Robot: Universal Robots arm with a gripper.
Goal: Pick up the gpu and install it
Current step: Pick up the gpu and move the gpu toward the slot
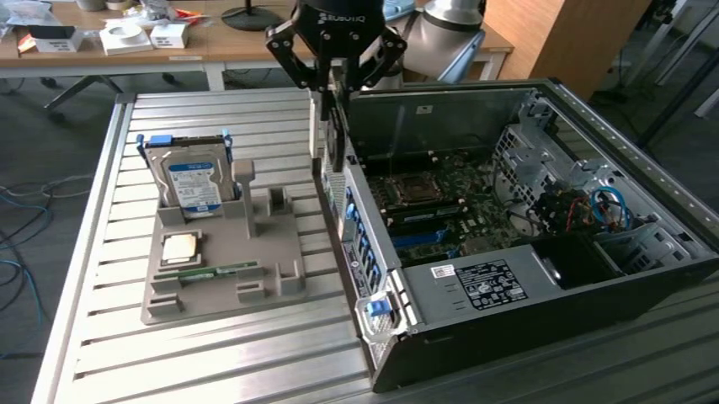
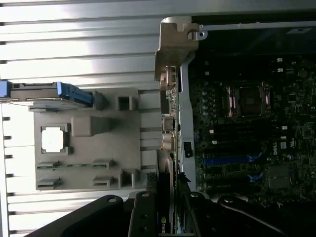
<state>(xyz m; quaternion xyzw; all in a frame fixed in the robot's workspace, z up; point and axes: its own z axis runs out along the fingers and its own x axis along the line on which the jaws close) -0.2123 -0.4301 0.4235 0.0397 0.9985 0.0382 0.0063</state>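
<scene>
Shows the gripper (image 1: 333, 88) at top centre, fingers (image 1: 295, 66) closed on the gpu (image 1: 327, 139), hanging upright and edge-on beside the left wall of the open computer case (image 1: 540, 337). Shows, left of centre, a hard drive (image 1: 194, 181) standing in a grey holder (image 1: 225, 252) on the slatted counter (image 1: 90, 252).

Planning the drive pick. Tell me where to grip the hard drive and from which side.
Probably the top edge, from above, pinching the two flat faces: the hard drive stands upright in the holder, lower part sunk in a slot, upper part free.
</scene>
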